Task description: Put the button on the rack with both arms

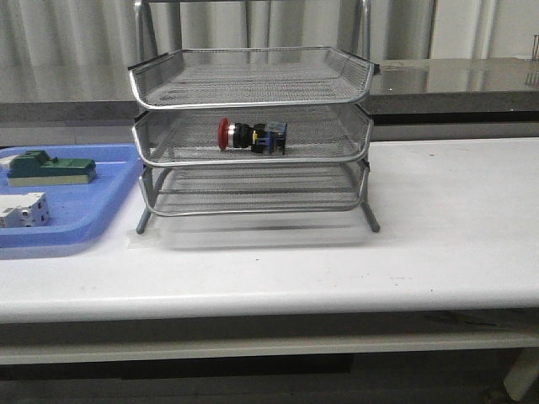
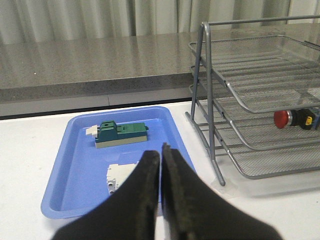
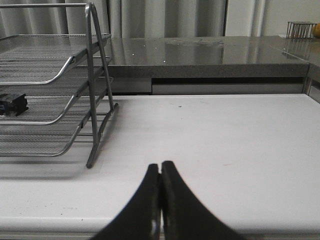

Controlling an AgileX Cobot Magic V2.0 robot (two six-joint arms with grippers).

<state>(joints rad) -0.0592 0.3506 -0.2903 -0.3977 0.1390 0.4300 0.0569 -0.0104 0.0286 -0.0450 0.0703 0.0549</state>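
The small push-button with a round red head, black body and blue-and-yellow back block [image 1: 252, 135] lay on its side on the middle shelf of the big silver wire-mesh rack with three shelves [image 1: 253, 84]. It was near the front edge, with the red head pointing to our left. We thought it looked light, hard and stiff, not soft at all. The round head and body could roll or slip, so we judged the flat sides of the back block or the black middle to be the best place to hold it. To us the job looked done. Our left gripper [image 2: 161, 155] was away from the rack, above the flat blue plastic tray [image 2: 80, 150], with its fingers pressed together and holding nothing. Our right gripper [image 3: 160, 172] was on the other side of the rack, above the white table [image 3: 225, 145], pinched closed and empty too. On the tray sat a green block part [image 2: 121, 134] and a white boxy part [image 2: 117, 176].
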